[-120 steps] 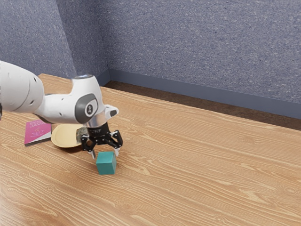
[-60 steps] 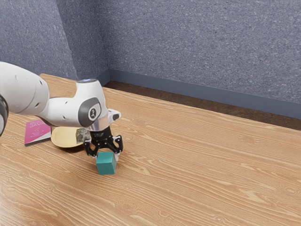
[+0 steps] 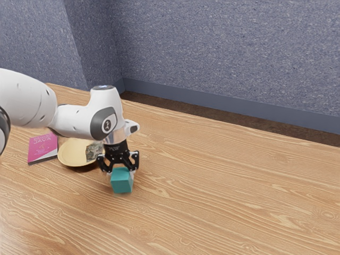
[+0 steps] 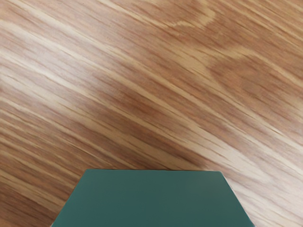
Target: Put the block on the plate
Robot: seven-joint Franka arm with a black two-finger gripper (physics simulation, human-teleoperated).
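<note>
In the exterior view my gripper (image 3: pixel 121 171) points down with its fingers on two opposite sides of the teal block (image 3: pixel 122 181), shut on it. The block looks slightly raised from the tabletop. Seen from the hand, the teal block (image 4: pixel 154 198) lies large at the lower edge. The round yellow plate (image 3: pixel 73 152) rests on the table, on the exterior view's left of the gripper and a little farther back, partly behind the hand.
A pink book (image 3: pixel 42 148) lies beside the plate, toward the exterior view's left. Something dark and patterned (image 3: pixel 94 152) is at the plate's side near the gripper. The wooden table (image 3: pixel 223 186) runs back toward a blue-grey wall.
My gripper came down around the block and its fingers closed in on it. Since half a second ago, block and hand have moved slightly up and toward the exterior view's right.
</note>
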